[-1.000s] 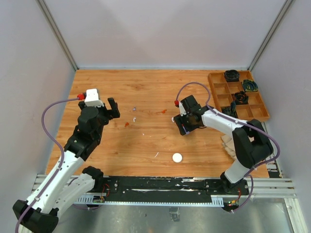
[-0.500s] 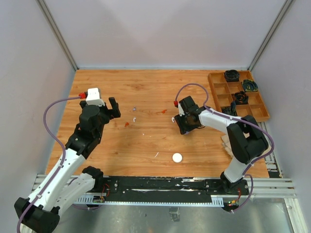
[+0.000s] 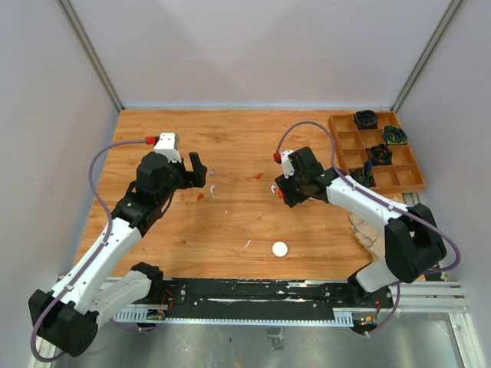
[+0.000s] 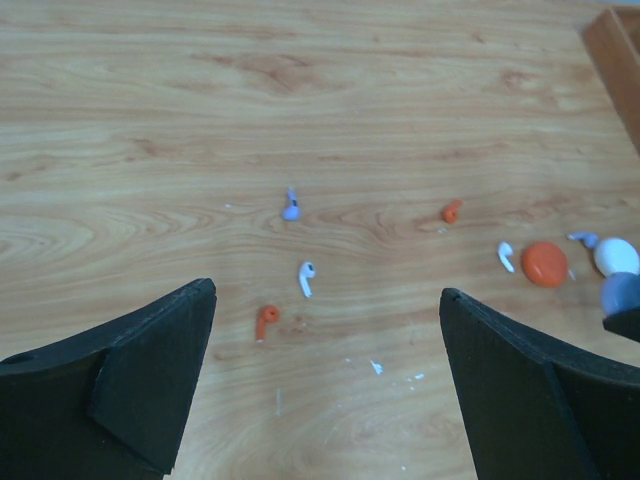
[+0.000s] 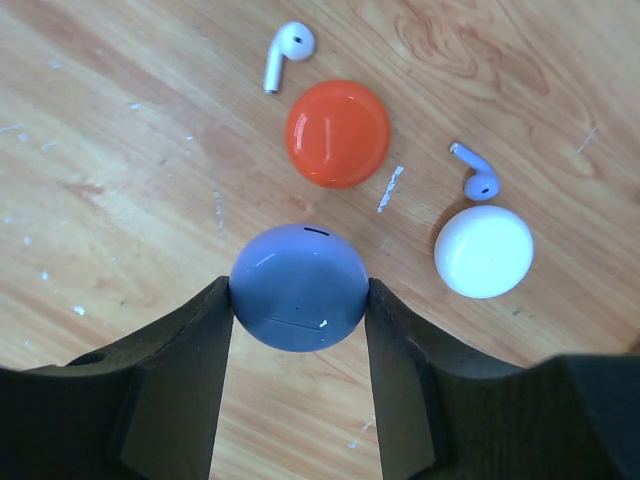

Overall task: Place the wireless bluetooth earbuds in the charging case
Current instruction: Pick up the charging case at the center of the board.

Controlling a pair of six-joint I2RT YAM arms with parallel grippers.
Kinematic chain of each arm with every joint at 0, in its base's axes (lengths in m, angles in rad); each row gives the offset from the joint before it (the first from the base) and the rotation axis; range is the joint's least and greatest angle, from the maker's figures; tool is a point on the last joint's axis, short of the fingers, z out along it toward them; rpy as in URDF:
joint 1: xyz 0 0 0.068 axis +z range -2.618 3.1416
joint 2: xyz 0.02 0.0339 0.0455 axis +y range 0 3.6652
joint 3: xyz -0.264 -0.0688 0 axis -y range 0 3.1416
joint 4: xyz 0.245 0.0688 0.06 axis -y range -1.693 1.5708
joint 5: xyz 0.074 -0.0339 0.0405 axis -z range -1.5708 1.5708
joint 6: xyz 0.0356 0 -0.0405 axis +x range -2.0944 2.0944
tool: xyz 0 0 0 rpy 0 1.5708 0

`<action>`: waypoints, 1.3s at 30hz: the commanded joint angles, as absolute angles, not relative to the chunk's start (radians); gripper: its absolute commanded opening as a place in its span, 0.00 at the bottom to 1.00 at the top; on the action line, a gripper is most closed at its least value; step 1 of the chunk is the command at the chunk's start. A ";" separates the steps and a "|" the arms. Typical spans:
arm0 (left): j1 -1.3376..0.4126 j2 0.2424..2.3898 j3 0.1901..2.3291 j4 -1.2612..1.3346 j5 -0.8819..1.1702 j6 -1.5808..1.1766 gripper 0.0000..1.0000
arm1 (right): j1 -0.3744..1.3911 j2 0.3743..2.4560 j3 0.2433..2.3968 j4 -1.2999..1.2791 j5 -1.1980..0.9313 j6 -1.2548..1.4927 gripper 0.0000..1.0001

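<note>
top external: left end effector (image 3: 199, 170) rightward

Wooden table (image 3: 230, 138), orange compartment tray (image 3: 346, 142) at its far right corner, dark items (image 3: 366, 119) in four compartments.

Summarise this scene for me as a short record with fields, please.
right pincer: shut on round lilac plastic puck
left pincer: open, empty
on wooden table: round orange plastic puck, round white plastic puck
loose earbuds: white short-stemmed plastic earbud by orange puck, pale purple plastic earbud by white puck
</note>
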State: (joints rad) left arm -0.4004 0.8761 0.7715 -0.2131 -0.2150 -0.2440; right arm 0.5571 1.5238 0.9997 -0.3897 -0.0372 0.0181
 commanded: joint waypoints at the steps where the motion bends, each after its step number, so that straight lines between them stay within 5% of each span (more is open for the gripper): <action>1: -0.393 0.920 0.853 -0.283 -0.015 -0.282 0.99 | 0.614 1.436 1.031 -0.459 -0.065 -0.111 0.34; 23: -0.406 0.948 0.810 -0.173 0.622 -0.537 0.96 | 0.836 1.090 1.043 -0.459 -0.457 -0.901 0.31; 39: -0.575 0.983 0.731 0.033 0.665 -0.677 0.84 | 0.900 1.165 1.136 -0.527 -0.450 -1.159 0.32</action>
State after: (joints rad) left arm -0.5373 0.9733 0.7544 -0.0551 0.6426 -0.6308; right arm 0.8768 1.1431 1.0904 -0.4965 -0.4591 -1.0775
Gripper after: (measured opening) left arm 0.864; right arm 0.516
